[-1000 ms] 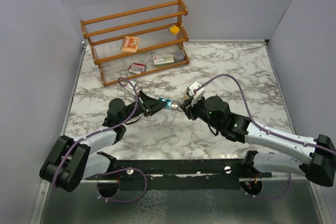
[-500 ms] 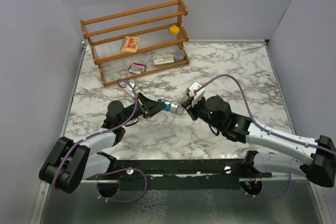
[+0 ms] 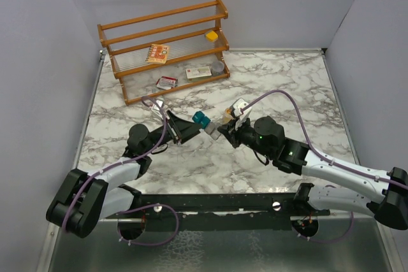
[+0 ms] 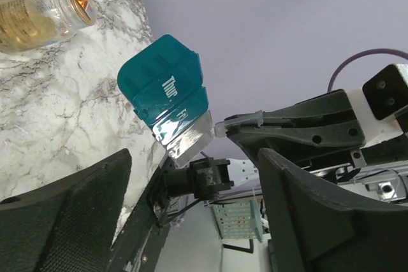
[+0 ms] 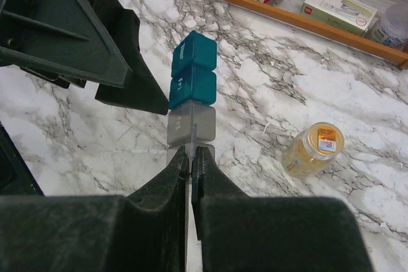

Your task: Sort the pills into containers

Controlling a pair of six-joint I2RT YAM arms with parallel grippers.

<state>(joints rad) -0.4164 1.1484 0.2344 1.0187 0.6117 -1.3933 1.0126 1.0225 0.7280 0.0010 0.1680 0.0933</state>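
Top view: container strip (image 3: 205,121) is held off the marble table (image 3: 287,81), just left of the pill bottle (image 3: 227,114), which is mostly hidden behind the right arm. Teal end points away from the right gripper (image 3: 220,130), grey end sits in its tips. Left gripper (image 3: 192,128) is on the far side of the strip from the bottle, tips close to the teal end; can't judge contact from here. Wooden rack (image 3: 162,49) with packets sits at the back, well beyond the bottle. Left wrist view: left gripper (image 4: 191,164) is spread wide, fingers (image 4: 64,214) on either side with a clear gap to the strip (image 4: 162,87), no contact. Teal cells read "Thur" and "Fri", with a grey cell below them. Right gripper (image 4: 223,128) comes in from the right and pinches the grey end. The bottle (image 4: 44,17) stands upright on the marble, up and left of the strip. Right wrist view: right gripper (image 5: 191,154) is pressed together on the last grey cell of the strip (image 5: 191,90). Order out from the tips is grey, grey, teal, teal. The bottle (image 5: 313,149) stands to the right of the strip, apart from it. Left gripper's fingers (image 5: 76,36) are on the strip's other side from the bottle, beside the teal cells.
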